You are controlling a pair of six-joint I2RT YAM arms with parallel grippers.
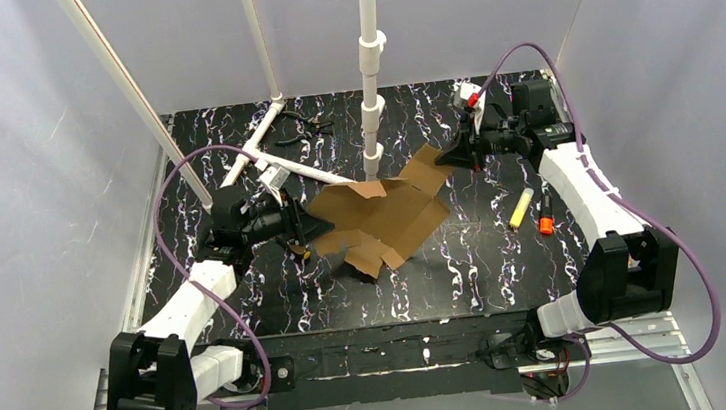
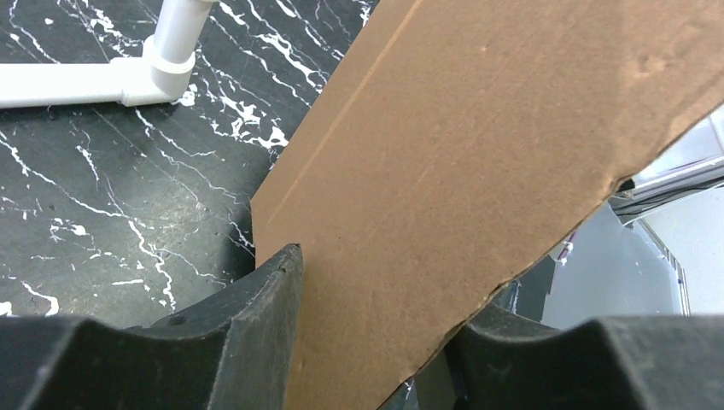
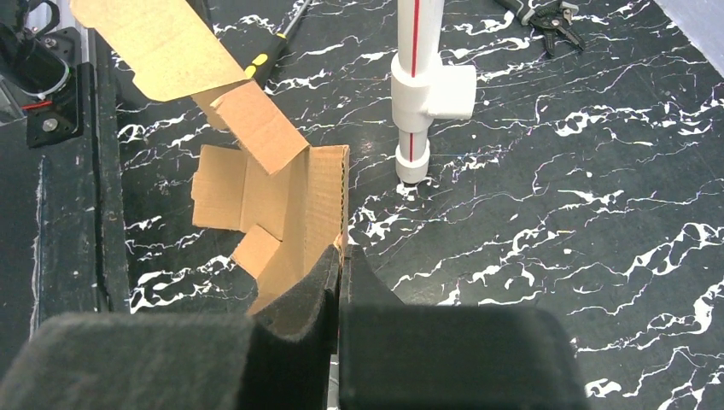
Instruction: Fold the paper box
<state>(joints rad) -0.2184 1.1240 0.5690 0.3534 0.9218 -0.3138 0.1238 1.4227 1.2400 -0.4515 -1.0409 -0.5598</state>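
Note:
The paper box [image 1: 380, 213] is a brown cardboard die-cut sheet, partly lifted off the black marbled table, with flaps bent up. My right gripper [image 1: 445, 155] is shut on the edge of its far right flap; in the right wrist view the jaws [image 3: 341, 253] pinch the corrugated edge of the cardboard [image 3: 299, 196]. My left gripper [image 1: 313, 228] is at the sheet's left edge. In the left wrist view its fingers [image 2: 256, 325] stand wide apart, with a tilted cardboard panel [image 2: 478, 128] lying across the gap between them [image 2: 380, 290].
An upright white PVC pipe [image 1: 369, 64] stands just behind the sheet, with more pipe [image 1: 264, 154] lying at the back left. Pliers [image 1: 307, 124] lie at the back. A yellow marker [image 1: 521, 208] and an orange pen [image 1: 545, 218] lie right of the sheet. A screwdriver [image 3: 275, 44] lies near the sheet.

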